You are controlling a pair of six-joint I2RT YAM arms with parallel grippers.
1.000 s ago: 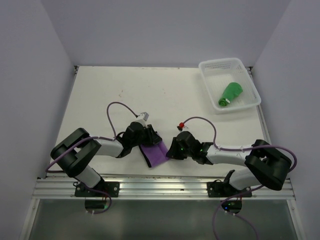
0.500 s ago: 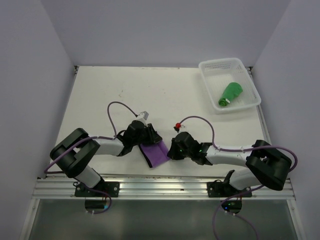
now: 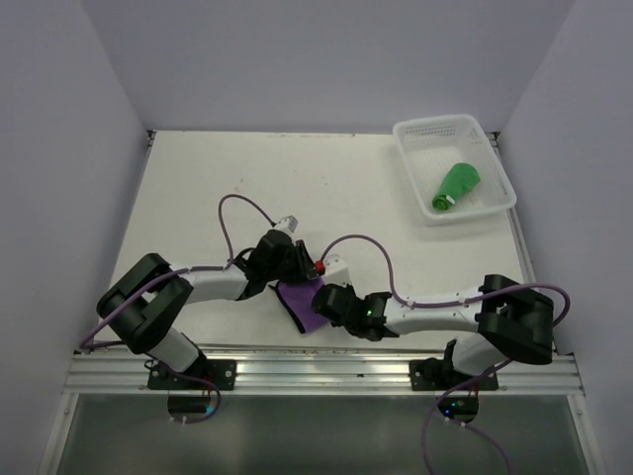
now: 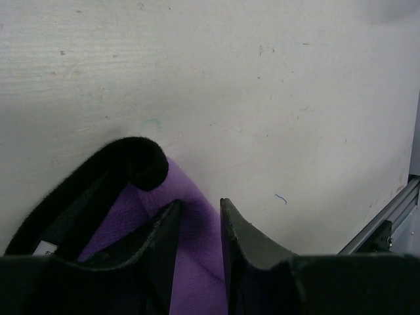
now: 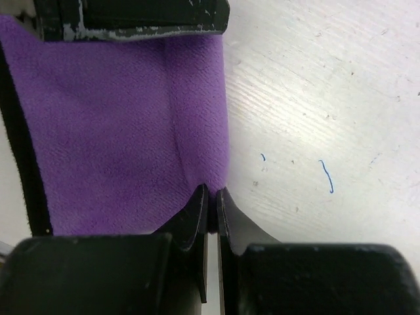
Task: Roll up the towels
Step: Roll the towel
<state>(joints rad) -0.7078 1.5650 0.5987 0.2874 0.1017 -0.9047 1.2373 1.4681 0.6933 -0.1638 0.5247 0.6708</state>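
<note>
Right gripper (image 3: 329,297): displaced toward 9 o'clock, from just beside purple towel (image 3: 300,307) to over its 3 o'clock edge. Jaws closed down, now pinching that edge; cloth puckered at tips. Right forearm swung with it; elbow block drawn toward 9 o'clock. Right cable (image 3: 361,240): loop longer, arching farther toward 9 o'clock. Towel: exposed area narrower, 3 o'clock side covered. Left gripper (image 3: 287,267): marginal shift toward 1 o'clock.

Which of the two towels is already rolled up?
The green towel, a tight bundle inside the white basket at the far right. The purple towel lies mostly flat on the table near the front edge.
</note>
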